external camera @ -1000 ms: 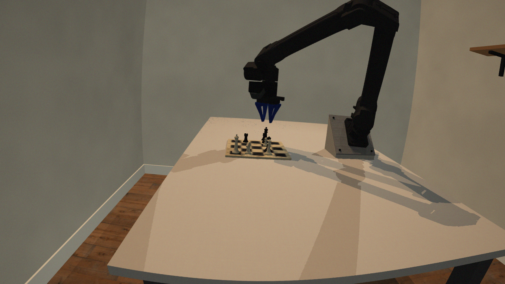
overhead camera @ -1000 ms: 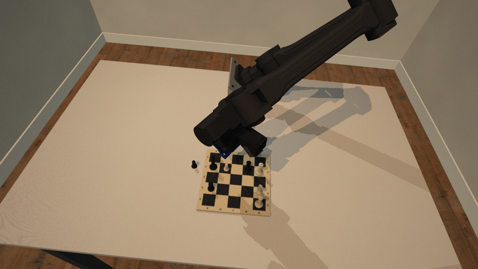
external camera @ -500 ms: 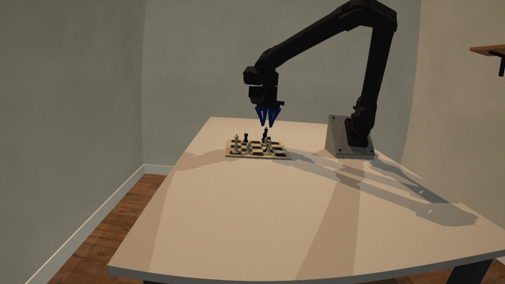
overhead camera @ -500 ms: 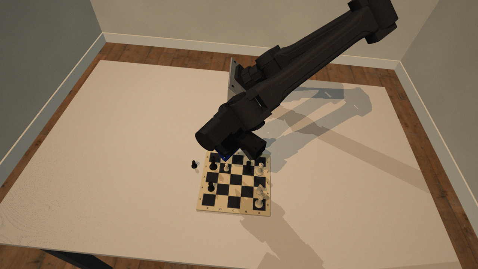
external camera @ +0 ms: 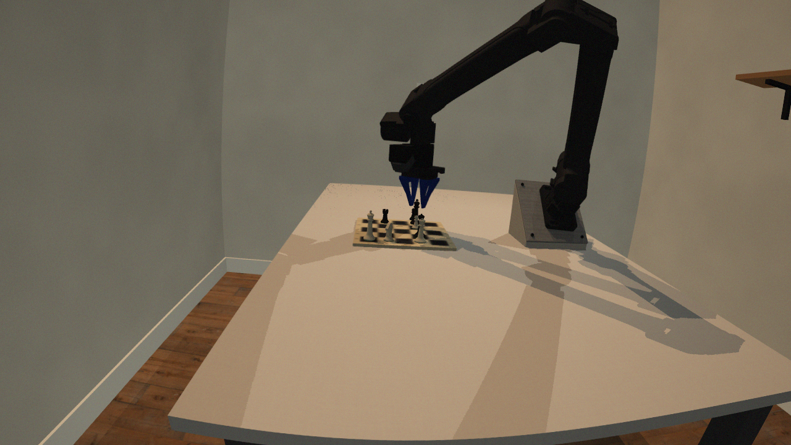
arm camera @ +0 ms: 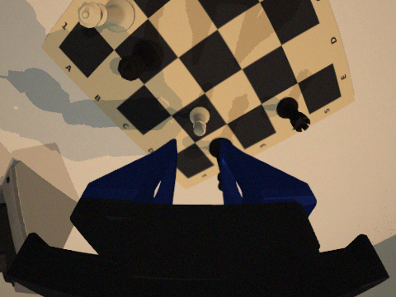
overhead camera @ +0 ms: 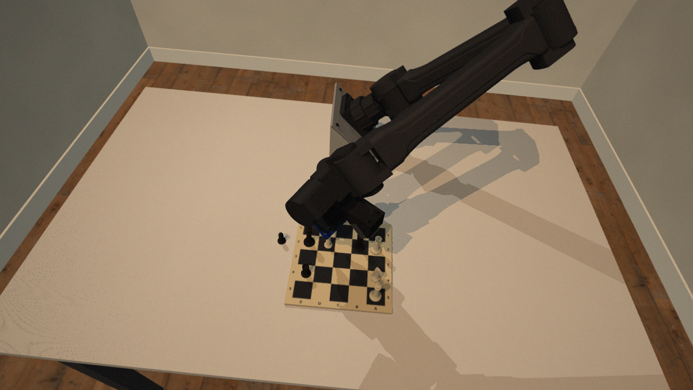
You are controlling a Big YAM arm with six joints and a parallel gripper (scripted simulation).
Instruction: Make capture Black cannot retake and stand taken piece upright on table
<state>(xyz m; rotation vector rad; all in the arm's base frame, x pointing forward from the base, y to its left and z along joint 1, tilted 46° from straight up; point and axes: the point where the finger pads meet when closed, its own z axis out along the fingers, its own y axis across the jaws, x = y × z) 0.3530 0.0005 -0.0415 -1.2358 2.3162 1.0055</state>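
Above the chessboard, the gripper points down, partly open.

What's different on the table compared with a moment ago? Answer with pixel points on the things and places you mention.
The black gripper with blue fingers (overhead camera: pixel 327 236) (external camera: pixel 416 206) has moved down toward the checkered wooden board (overhead camera: pixel 309 304) (external camera: pixel 403 247) (arm camera: pixel 348 92). It took hold of nothing and let go of nothing. The black and white chess pieces (overhead camera: pixel 375 293) (external camera: pixel 370 232) (arm camera: pixel 200 115) stayed put.
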